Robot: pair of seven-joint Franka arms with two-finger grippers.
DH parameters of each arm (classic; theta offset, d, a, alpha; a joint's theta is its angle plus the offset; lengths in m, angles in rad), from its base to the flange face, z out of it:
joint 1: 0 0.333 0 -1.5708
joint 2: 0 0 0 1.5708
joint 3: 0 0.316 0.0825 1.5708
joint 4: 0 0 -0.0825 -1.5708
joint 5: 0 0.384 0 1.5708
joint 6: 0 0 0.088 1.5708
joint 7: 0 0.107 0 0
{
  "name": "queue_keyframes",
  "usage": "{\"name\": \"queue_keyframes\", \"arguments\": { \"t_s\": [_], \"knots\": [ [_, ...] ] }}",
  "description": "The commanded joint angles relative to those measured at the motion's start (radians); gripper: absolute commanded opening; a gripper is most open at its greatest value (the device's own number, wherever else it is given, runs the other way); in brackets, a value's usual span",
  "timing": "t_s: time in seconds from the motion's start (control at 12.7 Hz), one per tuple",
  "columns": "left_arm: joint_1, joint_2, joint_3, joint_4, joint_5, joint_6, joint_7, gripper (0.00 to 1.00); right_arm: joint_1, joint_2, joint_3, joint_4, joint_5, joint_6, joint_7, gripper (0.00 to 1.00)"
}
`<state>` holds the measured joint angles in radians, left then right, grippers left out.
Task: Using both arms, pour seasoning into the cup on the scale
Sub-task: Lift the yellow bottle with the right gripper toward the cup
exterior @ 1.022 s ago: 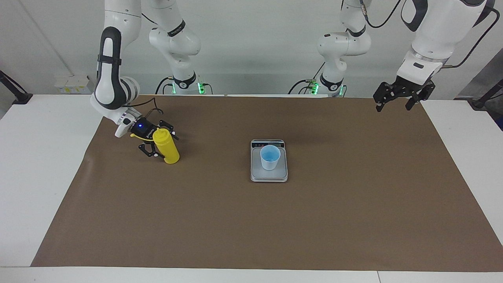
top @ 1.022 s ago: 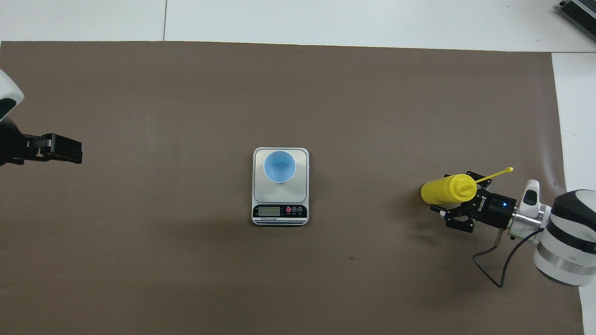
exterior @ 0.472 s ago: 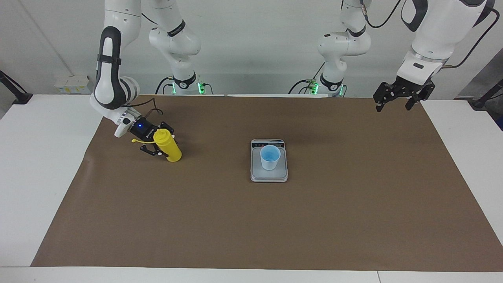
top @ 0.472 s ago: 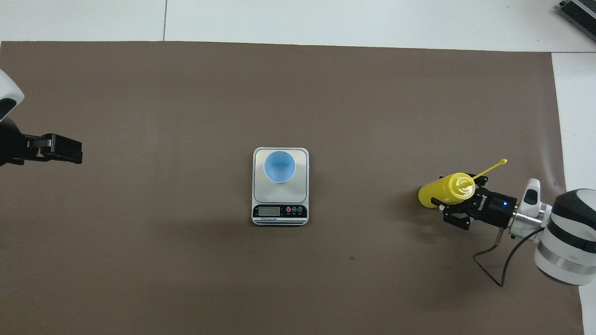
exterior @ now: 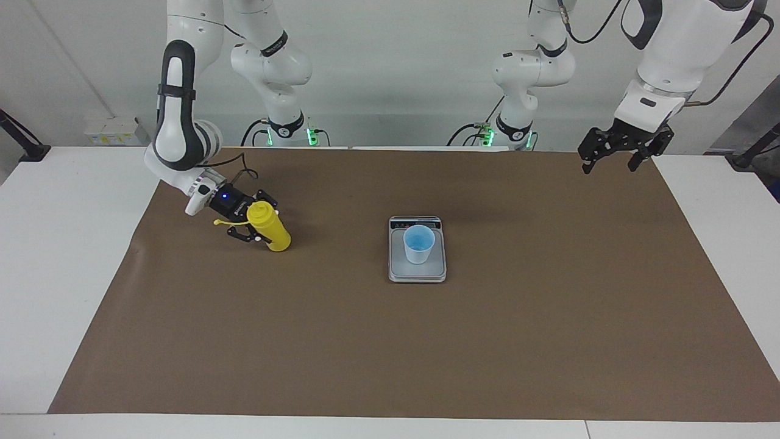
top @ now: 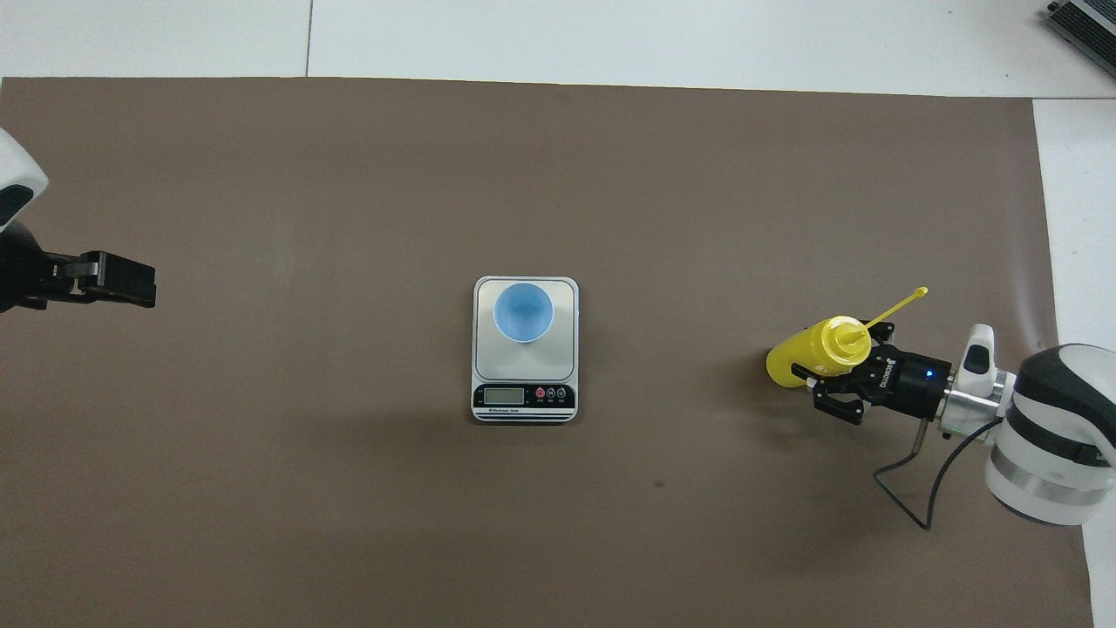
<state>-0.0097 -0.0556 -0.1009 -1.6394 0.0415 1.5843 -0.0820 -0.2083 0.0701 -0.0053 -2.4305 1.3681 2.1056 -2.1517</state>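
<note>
Brown mat (exterior: 390, 341) over white table (exterior: 67, 256); right jaws (exterior: 256, 227) clamped on seasoning (exterior: 271, 228); left jaws (exterior: 612, 160) wide.

The scale (exterior: 417, 256) lies at the middle of the table mat (exterior: 390, 341), its display end toward the robots. The cup (exterior: 419, 243) stands upright on the weighing plate. The squeeze bottle (exterior: 270, 229) is toward the right arm's end of the table, well apart from the scale, tilted, with its nozzle end toward the table's right edge.
</note>
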Motion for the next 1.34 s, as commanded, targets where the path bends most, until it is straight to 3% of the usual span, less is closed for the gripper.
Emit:
{"name": "queue_keyframes", "arguments": {
  "t_s": [0.0, 0.71, 1.1, 1.26],
  "knots": [
    [0.013, -0.03, 0.0, -0.033, -0.015, -0.001, 0.004, 1.0, 0.085, -0.061, 0.007, 0.01, 0.028, 0.086, 0.085, 0.0],
    [0.013, -0.03, 0.0, -0.033, -0.015, 0.0, 0.002, 1.0, 0.413, -0.102, 0.008, 0.053, -0.003, 0.448, 0.249, 0.0],
    [0.013, -0.03, 0.0, -0.033, -0.015, 0.0, 0.002, 1.0, 0.49, -0.095, 0.008, 0.105, -0.298, 0.517, 0.471, 0.0],
    [0.011, -0.03, 0.0, -0.033, -0.015, 0.0, 0.002, 1.0, 0.521, -0.095, 0.008, 0.105, -0.362, 0.528, 0.557, 0.0]
  ]
}}
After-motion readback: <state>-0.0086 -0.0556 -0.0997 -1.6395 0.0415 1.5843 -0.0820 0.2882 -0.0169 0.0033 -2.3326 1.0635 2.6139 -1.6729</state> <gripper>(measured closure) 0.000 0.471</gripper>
